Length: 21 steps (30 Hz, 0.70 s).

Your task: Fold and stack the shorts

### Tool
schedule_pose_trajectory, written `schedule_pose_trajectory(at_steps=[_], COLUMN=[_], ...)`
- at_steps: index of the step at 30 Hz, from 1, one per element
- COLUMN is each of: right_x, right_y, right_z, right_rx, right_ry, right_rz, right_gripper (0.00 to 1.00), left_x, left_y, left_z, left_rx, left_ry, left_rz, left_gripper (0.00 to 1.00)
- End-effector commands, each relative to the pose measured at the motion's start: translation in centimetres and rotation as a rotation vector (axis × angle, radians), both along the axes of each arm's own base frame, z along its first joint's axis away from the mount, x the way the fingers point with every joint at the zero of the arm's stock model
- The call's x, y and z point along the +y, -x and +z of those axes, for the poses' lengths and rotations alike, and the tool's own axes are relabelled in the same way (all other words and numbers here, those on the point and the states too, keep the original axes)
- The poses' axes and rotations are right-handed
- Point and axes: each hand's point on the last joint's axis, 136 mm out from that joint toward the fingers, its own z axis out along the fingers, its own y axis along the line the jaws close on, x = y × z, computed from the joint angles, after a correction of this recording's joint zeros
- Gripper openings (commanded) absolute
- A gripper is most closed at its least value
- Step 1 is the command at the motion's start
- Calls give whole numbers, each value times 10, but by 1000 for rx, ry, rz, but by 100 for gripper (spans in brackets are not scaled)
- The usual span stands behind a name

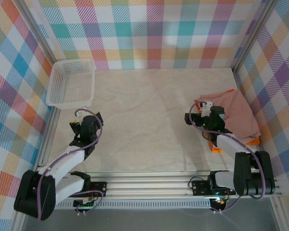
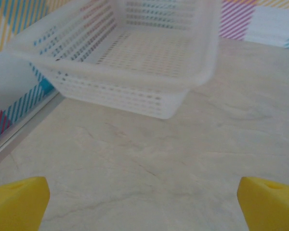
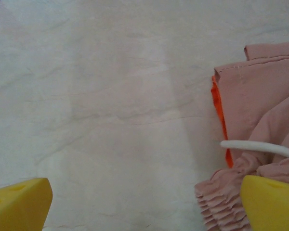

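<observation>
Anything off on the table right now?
Nothing damaged. The pink shorts lie folded and fairly flat against the right wall, on top of orange shorts that poke out underneath. The basket sits skewed in the far left corner, apparently riding up on the wall rail.

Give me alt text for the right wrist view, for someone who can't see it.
Folded dusty pink shorts lie at right on a pale marbled table, orange shorts peeking out beneath, a white cord across them. The right gripper is open and empty, yellow fingertips in the bottom corners.
</observation>
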Motion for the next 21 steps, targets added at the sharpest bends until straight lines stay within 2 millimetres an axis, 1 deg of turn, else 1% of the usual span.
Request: schedule_pose_trajectory(at_steps=[1, 3, 5, 6, 8, 9, 10, 12, 14, 15, 16, 18, 21], right_x=[-3, -4, -5, -5, -8, -14, -18, -21, -26, -26, -27, -34, -37], right_y=[-17, -19, -22, -25, -28, -30, -30, -29, -31, -30, -32, -34, -34], right_z=[14, 7, 7, 9, 2, 0, 0, -8, -10, -12, -12, -14, -14], right_rx=[-155, -165, -175, -205, -201, -187, -186, -194, -232, -196, -196, -181, -182], right_ry=[79, 89, 104, 110, 106, 105, 91, 78, 70, 73, 70, 69, 70], right_rz=[16, 14, 13, 17, -6, -38, -47, -54, -86, -83, -88, -132, -140], right_gripper=[99, 100, 99, 99, 99, 99, 99, 100, 99, 100, 99, 99, 99], left_x=[11, 12, 17, 20, 22, 22, 21, 16, 13, 10, 8, 2, -13], left_y=[-16, -21, -23, -23, -25, -26, -29, -34, -40, -42, -44, -48, -58], left_z=[8, 6, 2, -3, -15, -18, -20, -29, -30, -33, -33, -36, -42], left_rx=[-119, -99, -111, -114, -101, -102, -102, -81, -79, -53, -59, -38, -6], left_ry=[8, -35, -47, -35, -12, -10, -10, -14, -19, -16, -21, -22, -23], left_rz=[38, 32, 44, 49, 37, 32, 22, -9, -32, -51, -63, -103, -200], left_gripper=[100, 100, 100, 100, 100, 100, 100, 100, 100, 100, 100, 100, 100])
